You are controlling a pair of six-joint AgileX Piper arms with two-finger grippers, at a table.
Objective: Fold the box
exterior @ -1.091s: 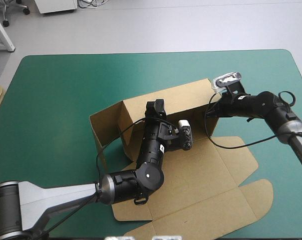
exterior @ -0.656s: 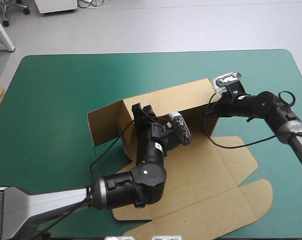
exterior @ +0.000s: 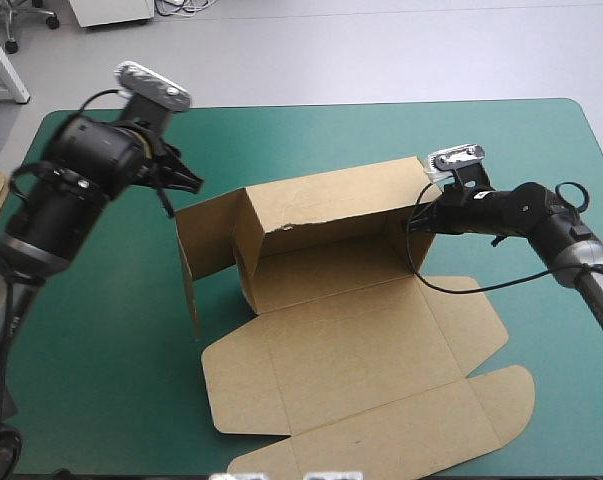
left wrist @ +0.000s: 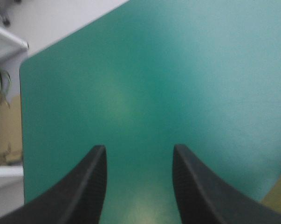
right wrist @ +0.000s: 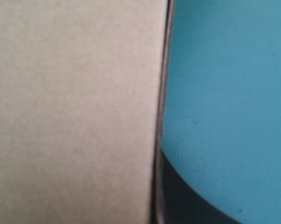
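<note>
At upper left, the left gripper [exterior: 184, 178] has swung up out of the box [exterior: 326, 215], its fingers spread over the teal-green cover [left wrist: 177, 70]. The box sits mid-frame with its back wall standing. At right, the right gripper [exterior: 426, 205] pinches its end wall.

No legible text, label, number or sign anywhere on the box [exterior: 331, 330] or teal-green cover [exterior: 111, 320]

Left tool [left wrist: 139, 149] withdrawn from inside box [exterior: 331, 230], now raised over cover [exterior: 111, 330] beyond box's left wall.
</note>
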